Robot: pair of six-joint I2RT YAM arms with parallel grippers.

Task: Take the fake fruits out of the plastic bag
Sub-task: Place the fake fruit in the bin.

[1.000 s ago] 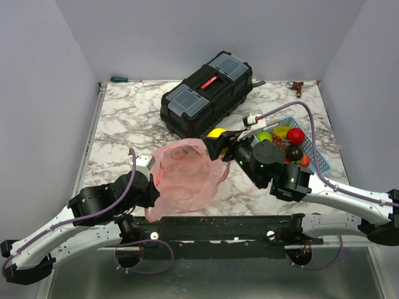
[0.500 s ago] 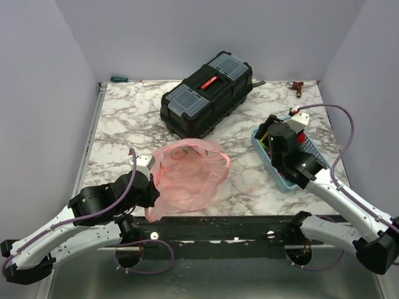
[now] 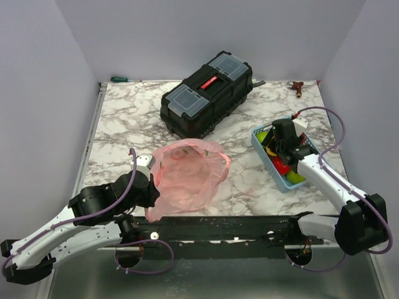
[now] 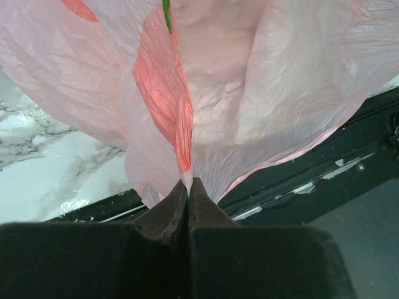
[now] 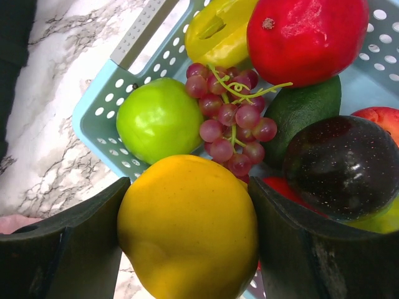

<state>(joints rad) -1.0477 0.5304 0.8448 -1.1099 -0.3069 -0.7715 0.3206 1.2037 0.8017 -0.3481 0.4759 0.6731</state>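
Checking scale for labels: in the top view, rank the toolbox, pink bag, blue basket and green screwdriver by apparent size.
1. Toolbox and bag: they look about alike, so not ranked apart.
2. Basket, partly hidden.
3. Screwdriver, smallest.

The left arm [image 3: 68,227] is held low, with the left tool [image 4: 188,182] pinched fully together on a fold of the plastic bag [image 4: 262,93]. The right arm [image 3: 324,177] is stretched forward, and a yellow fruit [image 5: 187,249] is gripped between the wide-set fingers of the right tool [image 5: 187,212].
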